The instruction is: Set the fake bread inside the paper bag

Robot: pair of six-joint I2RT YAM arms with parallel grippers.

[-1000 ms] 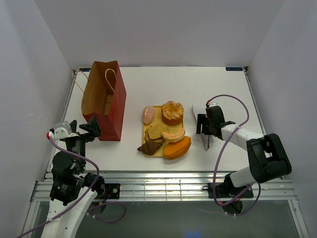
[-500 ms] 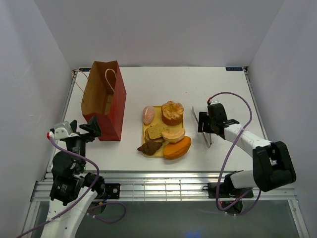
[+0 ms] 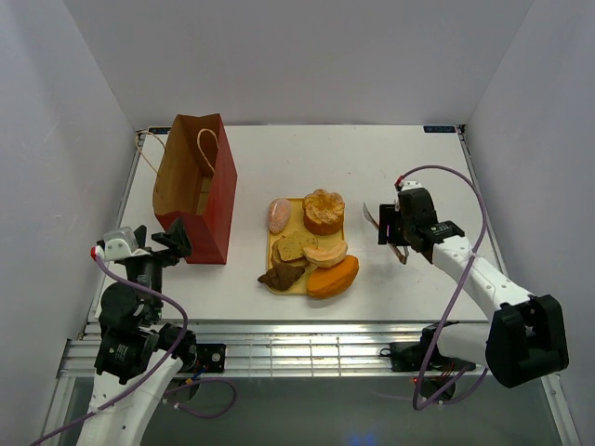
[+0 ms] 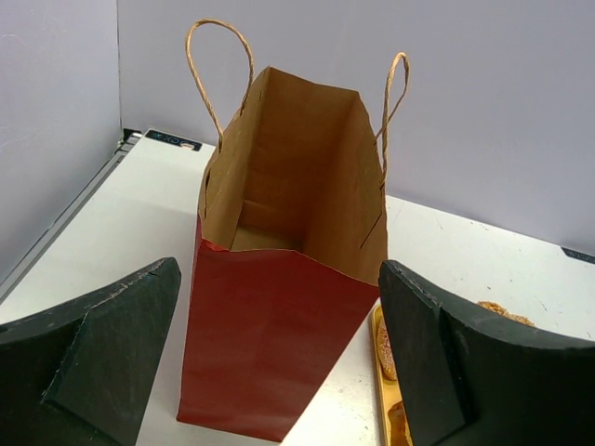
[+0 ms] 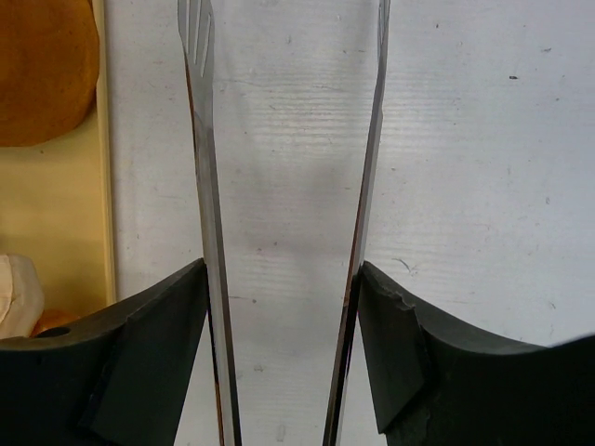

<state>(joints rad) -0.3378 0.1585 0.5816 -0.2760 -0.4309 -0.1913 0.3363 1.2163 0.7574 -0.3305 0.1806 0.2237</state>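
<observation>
Fake bread (image 3: 311, 243), top view: every piece lies on the yellow tray (image 3: 271, 247), left of my right gripper (image 3: 398, 229) — none bagged, all left to do.
Paper bag (image 4: 307, 186), left wrist view: upright just ahead of my left gripper (image 4: 279, 264), which gapes with nothing in it; bag's inside looks bare.
Tongs (image 5: 200, 186), right wrist view: only here my fingers (image 5: 139, 353) show clamped on both silver arms.

Bright, even, diffuse light all round, only soft little shadows on the white counter (image 3: 279, 158). Everything's pretty sharp; the tongs (image 5: 212, 232) catch some thin glare.
</observation>
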